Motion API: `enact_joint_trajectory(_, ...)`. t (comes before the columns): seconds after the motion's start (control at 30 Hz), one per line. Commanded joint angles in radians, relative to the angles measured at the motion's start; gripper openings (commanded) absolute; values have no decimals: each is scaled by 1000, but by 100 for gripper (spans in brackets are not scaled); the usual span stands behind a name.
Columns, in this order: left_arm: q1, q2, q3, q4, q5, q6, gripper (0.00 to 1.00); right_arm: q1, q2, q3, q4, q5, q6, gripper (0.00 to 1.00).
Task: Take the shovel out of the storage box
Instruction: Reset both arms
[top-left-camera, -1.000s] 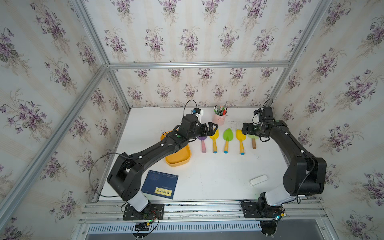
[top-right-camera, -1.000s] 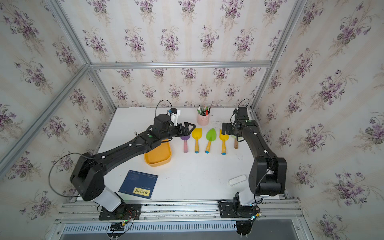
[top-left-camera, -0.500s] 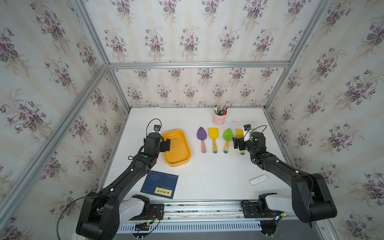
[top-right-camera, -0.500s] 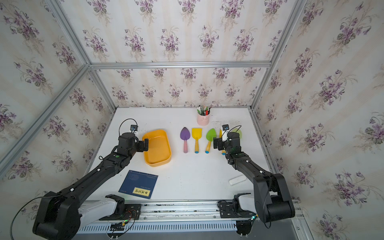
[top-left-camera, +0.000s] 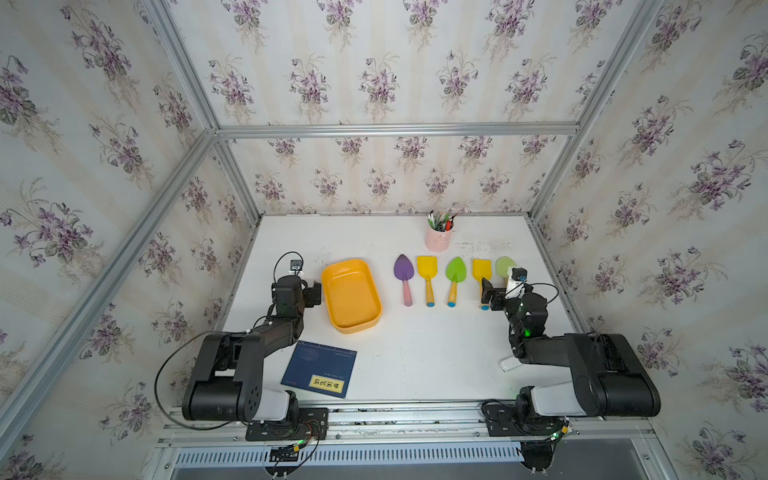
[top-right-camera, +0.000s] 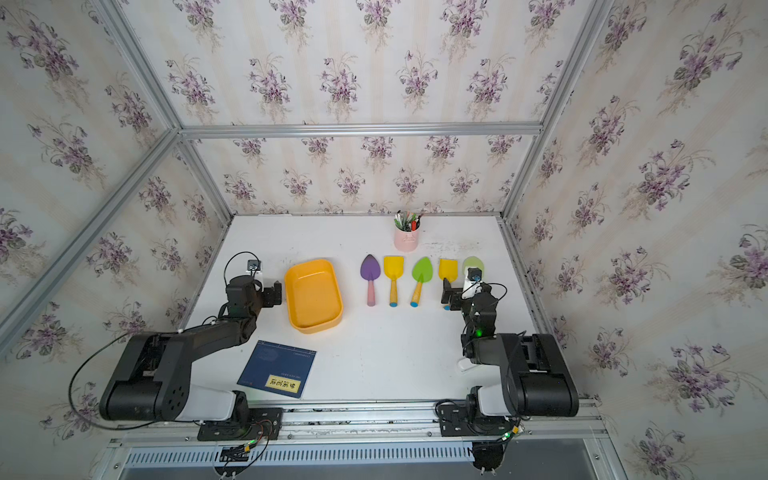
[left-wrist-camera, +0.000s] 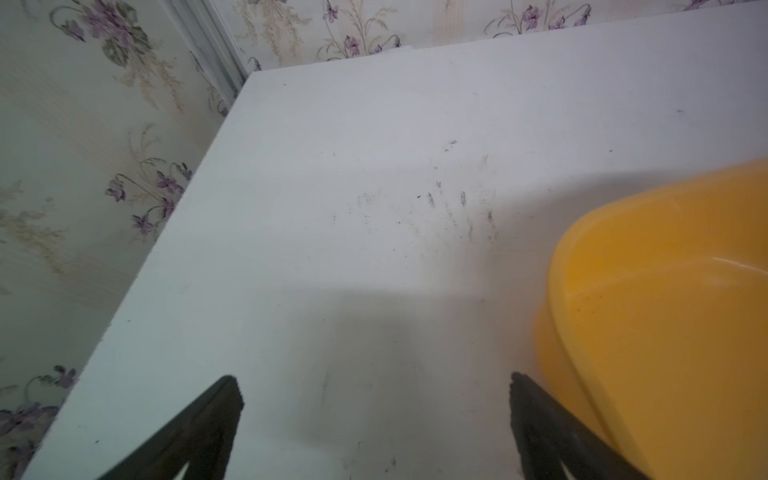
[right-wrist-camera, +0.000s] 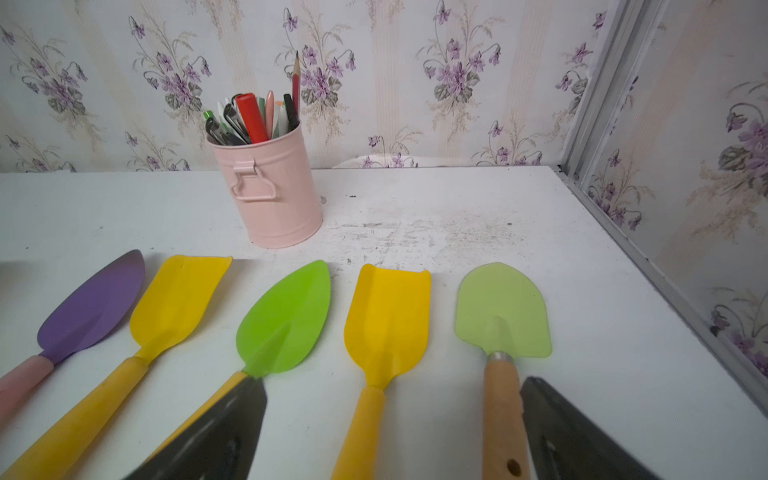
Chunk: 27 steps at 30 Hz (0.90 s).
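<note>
Both arms have folded back toward their bases since the earlier frames. Left gripper (left-wrist-camera: 374, 386): black tapered fingers (left-wrist-camera: 208, 419) spread wide, grasping nothing, just beside the glossy yellow-orange storage box (top-left-camera: 351, 295), a shallow round-cornered plastic tub. Right gripper (right-wrist-camera: 392, 386): fingers (right-wrist-camera: 224, 432) likewise released, above the handles of a yellow scoop shovel (right-wrist-camera: 386, 316) and a wooden-handled pale green shovel (right-wrist-camera: 503, 311). Both lie in a row of five shovels on the scuffed white table (top-left-camera: 415, 353), outside the box.
</note>
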Motion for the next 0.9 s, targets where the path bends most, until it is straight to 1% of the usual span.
enact_joint_trajectory(0.0,6,17,5,110,55,-4,100,-3,87,-29,268,-22,22,100)
enact_joint_trajectory(0.03,8,17,3,108,66,-2,100,-3,84,-34,270,-21,20,100)
enact_joint_trajectory(0.07,11,14,13,83,84,2,100,-3,58,-21,199,-15,22,100)
enact_joint_trajectory(0.1,11,24,19,87,115,19,100,-3,68,-6,188,-16,21,100)
enact_joint_trajectory(0.13,9,22,27,65,120,25,100,-3,82,1,200,-22,18,100)
enact_joint_trajectory(0.2,10,23,25,71,123,25,100,0,69,39,91,20,28,100)
enact_joint_trajectory(0.27,10,25,26,71,123,24,100,3,78,28,130,70,46,100)
enact_joint_trajectory(0.3,10,25,27,68,123,25,100,3,69,31,106,73,47,100)
enact_joint_trajectory(0.37,10,24,28,67,122,23,100,6,77,26,132,75,44,100)
enact_joint_trajectory(0.43,10,25,28,68,123,23,100,8,74,35,106,69,40,100)
enact_joint_trajectory(0.87,10,23,28,68,122,24,100,16,75,37,108,80,33,100)
